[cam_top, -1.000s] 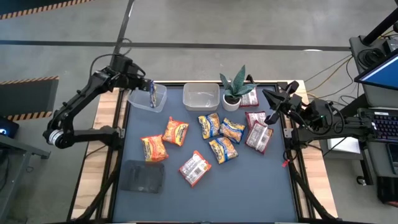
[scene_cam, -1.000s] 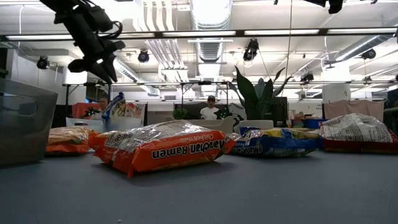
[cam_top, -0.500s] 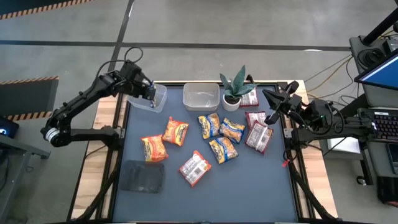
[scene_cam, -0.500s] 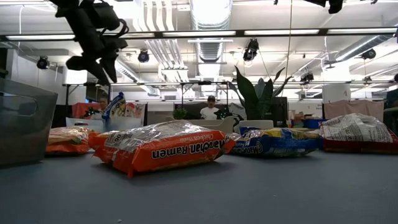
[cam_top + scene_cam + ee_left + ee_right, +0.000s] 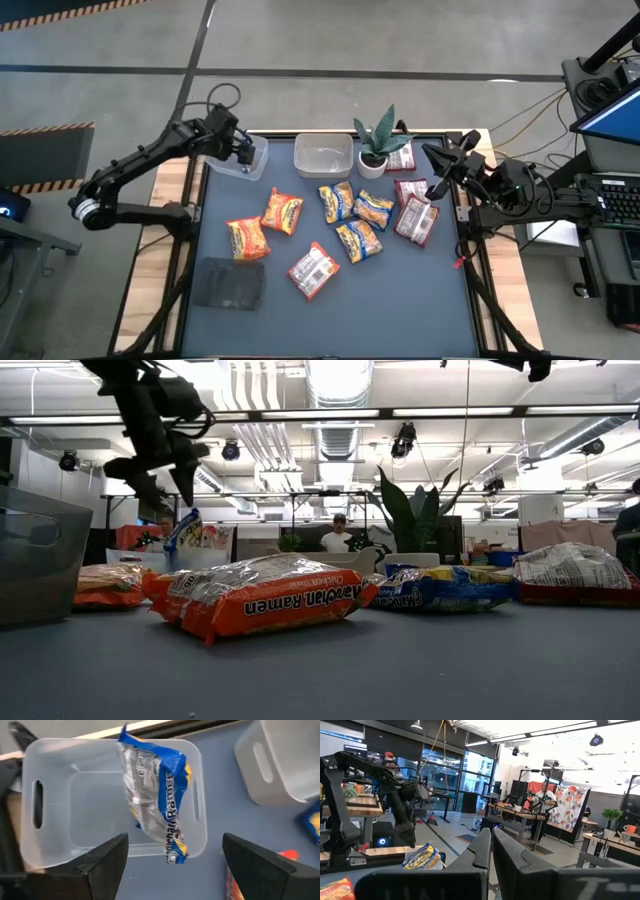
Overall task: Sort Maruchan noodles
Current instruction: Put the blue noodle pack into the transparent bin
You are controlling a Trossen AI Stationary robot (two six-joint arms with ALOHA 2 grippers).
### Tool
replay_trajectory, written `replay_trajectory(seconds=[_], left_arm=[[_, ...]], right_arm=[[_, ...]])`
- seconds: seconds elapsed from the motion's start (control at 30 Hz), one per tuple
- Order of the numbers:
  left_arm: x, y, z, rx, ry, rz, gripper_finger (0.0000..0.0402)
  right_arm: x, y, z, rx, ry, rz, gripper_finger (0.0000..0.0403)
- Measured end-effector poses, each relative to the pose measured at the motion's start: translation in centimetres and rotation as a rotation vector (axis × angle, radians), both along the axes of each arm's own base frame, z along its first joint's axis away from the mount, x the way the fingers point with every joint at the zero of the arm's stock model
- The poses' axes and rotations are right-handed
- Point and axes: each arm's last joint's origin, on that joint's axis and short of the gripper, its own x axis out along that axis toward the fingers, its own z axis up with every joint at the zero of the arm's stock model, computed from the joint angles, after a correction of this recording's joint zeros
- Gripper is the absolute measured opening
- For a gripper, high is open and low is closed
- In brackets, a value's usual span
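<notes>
Sorting ramen | left tool [image 5: 172, 852] spread wide above blue packet [image 5: 156, 795] standing in clear tub [image 5: 55, 820] | lift straight clear, avoiding tub rim | right tool [image 5: 491, 847] pinched closed, parked beside plant [image 5: 378, 140]

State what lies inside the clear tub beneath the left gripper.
The clear tub holds one blue-yellow noodle packet, propped on edge. The open left gripper hovers above it. The tub floor around the packet is bare.
</notes>
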Motion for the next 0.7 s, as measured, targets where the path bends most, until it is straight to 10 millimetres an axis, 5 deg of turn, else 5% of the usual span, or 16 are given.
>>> replay_trajectory(seconds=[0.3, 0.7], left_arm=[[2.4, -0.6, -0.2, 0.132, 0.031, 0.008, 0.0287], [3.6, -0.2, -4.7, 0.135, 0.193, 0.078, 0.0287]], right_arm=[[0.0, 0.0, 0.0, -0.004, 0.002, -0.001, 0.0009], [0.0, 0.0, 0.0, -0.005, 0.004, -0.002, 0.0009]])
